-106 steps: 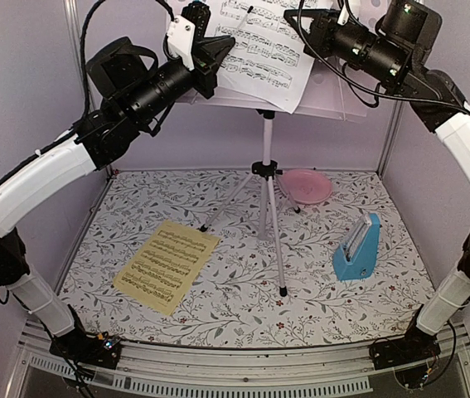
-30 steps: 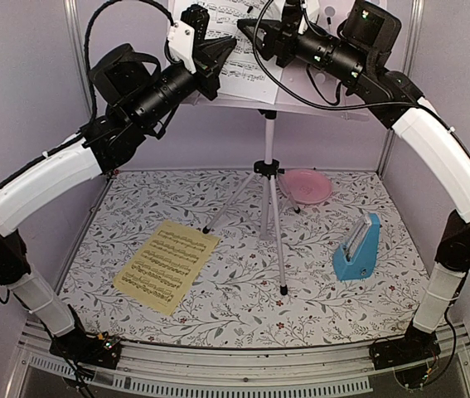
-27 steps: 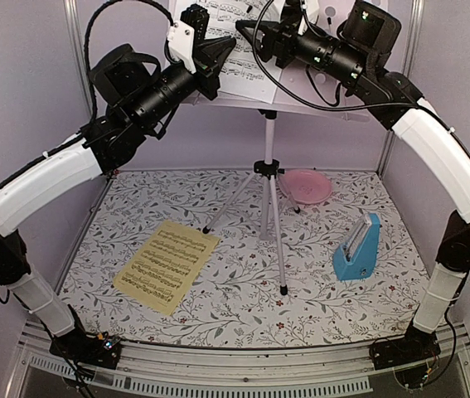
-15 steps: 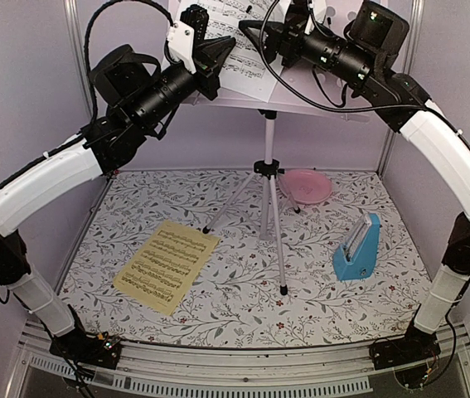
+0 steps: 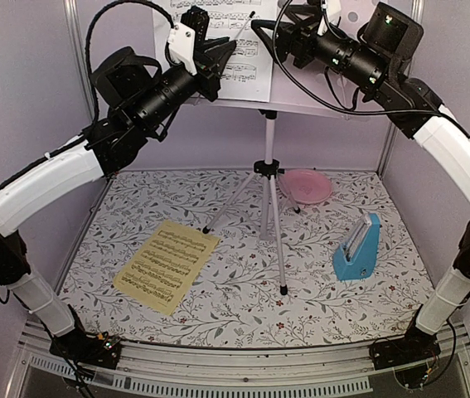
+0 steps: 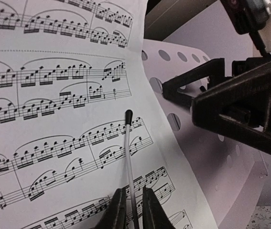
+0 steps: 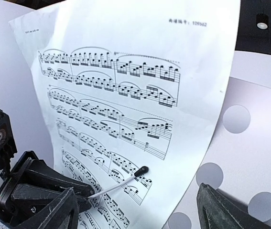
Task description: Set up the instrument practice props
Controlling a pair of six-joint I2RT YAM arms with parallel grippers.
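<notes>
White sheet of music (image 5: 247, 79) is up on the silver tripod stand's perforated pale desk (image 6: 211, 157), left end effector (image 6: 134, 193) narrow about a thin black-tipped rod (image 6: 129, 148), grip unclear, right end effector (image 7: 137, 188) wide and empty: that page looks placed, so next, I reckon, the yellow sheet (image 5: 167, 265) off the bench (image 5: 243, 307).

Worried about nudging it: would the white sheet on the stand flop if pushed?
Likely floppy: the white sheet curls off the perforated desk at its right edge. Probably light, a single thin page; pushes may slide it.
</notes>
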